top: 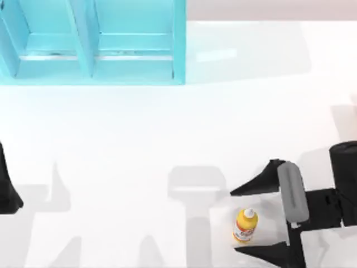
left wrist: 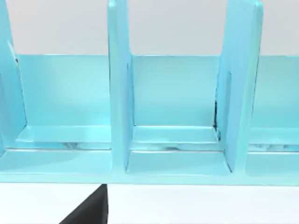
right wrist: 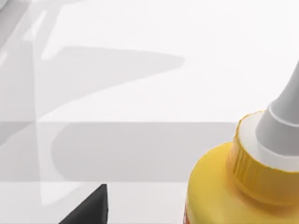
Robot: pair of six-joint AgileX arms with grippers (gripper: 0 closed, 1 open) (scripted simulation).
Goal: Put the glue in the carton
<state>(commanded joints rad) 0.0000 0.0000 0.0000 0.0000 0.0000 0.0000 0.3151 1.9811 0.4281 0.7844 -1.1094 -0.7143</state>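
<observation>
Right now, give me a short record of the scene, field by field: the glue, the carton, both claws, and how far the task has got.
glue: yellow bottle, on the table near its front right, between the right claw's fingers
carton: blue, with dividers, at the table's back left
right claw: open, straddling the glue, fingers apart from it
left claw: parked at the table's left edge
task: glue not yet gripped, far from the carton
</observation>
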